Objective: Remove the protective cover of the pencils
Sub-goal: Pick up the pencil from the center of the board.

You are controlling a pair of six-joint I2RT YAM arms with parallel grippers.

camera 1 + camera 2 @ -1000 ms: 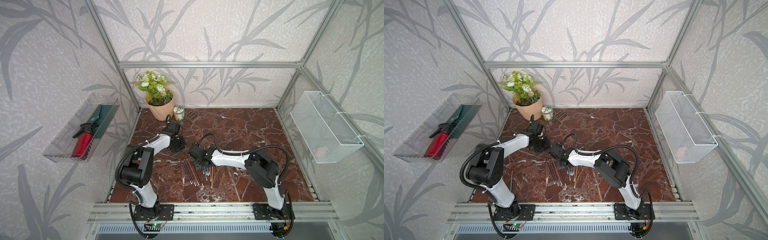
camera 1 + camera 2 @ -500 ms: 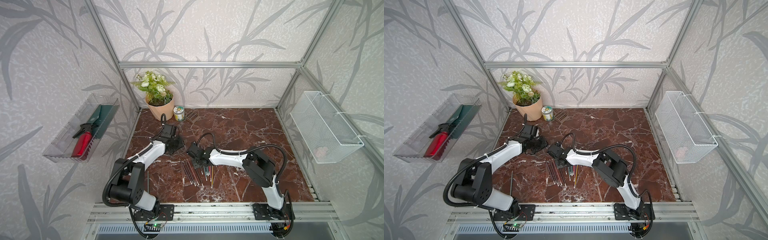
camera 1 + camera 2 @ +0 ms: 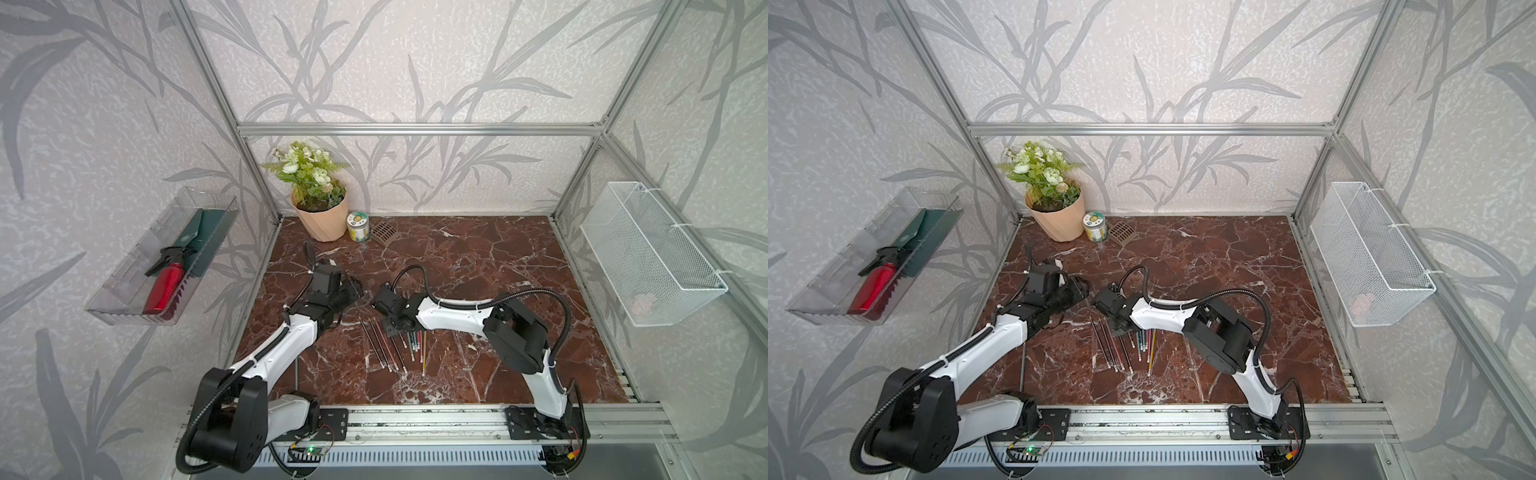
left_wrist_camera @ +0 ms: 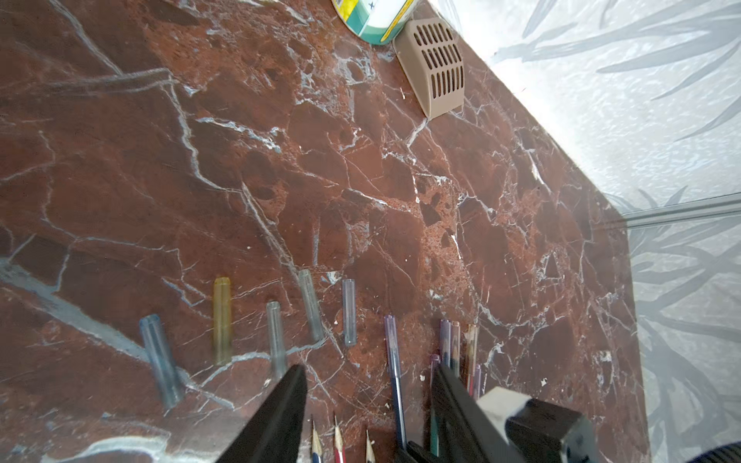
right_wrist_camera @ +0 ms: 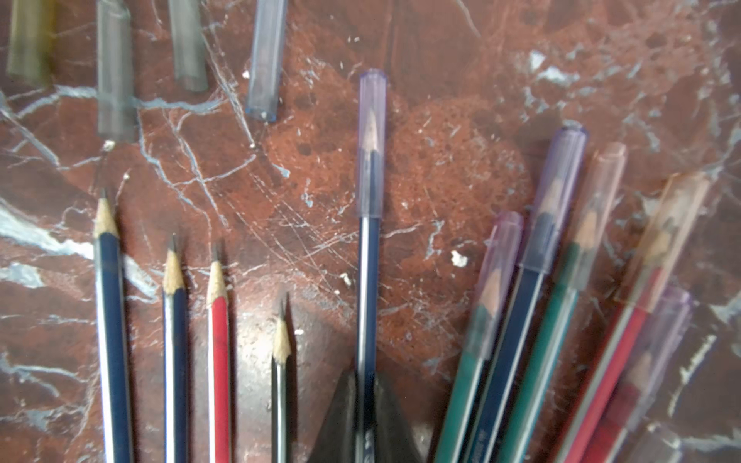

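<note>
Left arm [image 3: 286, 345] has sunk toward six o'clock; left fingers [image 4: 280, 417] spread; right fingers [image 5: 341, 421] pinch a slim, translucent-capped blue pencil [image 5: 367, 300].

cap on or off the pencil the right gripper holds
On: a clear purple cap covers the tip of the blue pencil in the right gripper.

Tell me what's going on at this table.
Pencils are being uncapped. The right claw is shut on a dark blue pencil with its purple cap on; the left claw is open near that end. Four bare pencils and loose caps lie beside it; six other pencils are capped.
</note>
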